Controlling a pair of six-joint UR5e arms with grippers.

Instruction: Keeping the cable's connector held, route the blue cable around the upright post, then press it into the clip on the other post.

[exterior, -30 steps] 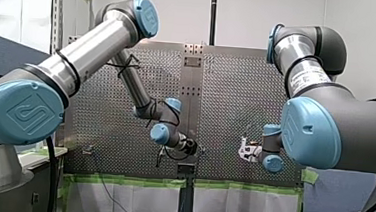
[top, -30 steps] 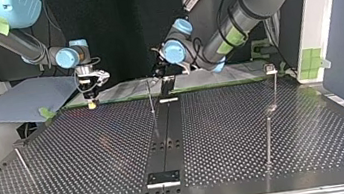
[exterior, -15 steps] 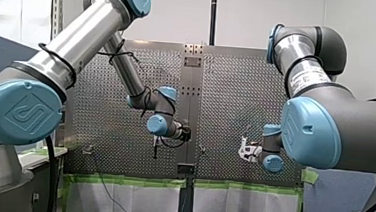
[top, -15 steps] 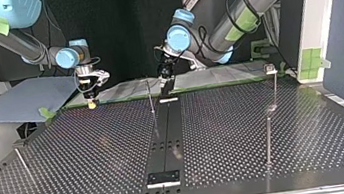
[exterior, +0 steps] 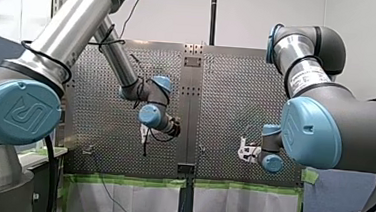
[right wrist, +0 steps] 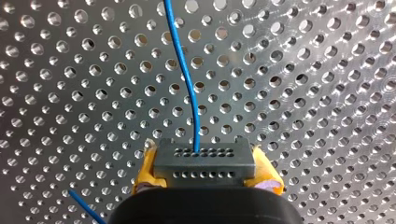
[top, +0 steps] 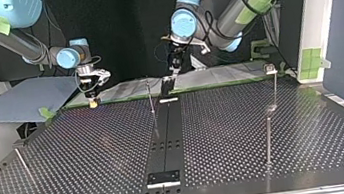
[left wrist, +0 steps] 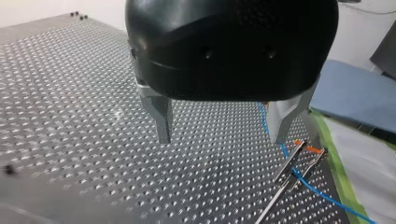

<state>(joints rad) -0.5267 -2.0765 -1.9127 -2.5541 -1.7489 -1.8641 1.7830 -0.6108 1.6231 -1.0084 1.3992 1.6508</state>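
Observation:
In the right wrist view my right gripper is shut on the grey connector, held between its yellow pads. The blue cable leaves the connector and runs ahead over the perforated plate. My left gripper hangs open above the plate with nothing between its metal fingers. Beside one of those fingers the blue cable crosses a thin metal post with a clip. In the top view my left gripper is raised near the middle post, and my right gripper is at the left.
More thin posts stand on the table: a tall one at the top view's far right, another nearer, and a short one at its left. A dark rail runs down the middle. A blue-grey board lies beyond the table's edge.
My left arm has lifted and swung its open gripper towards the front view's left, away from the middle rail. My right gripper has stayed put with the connector.

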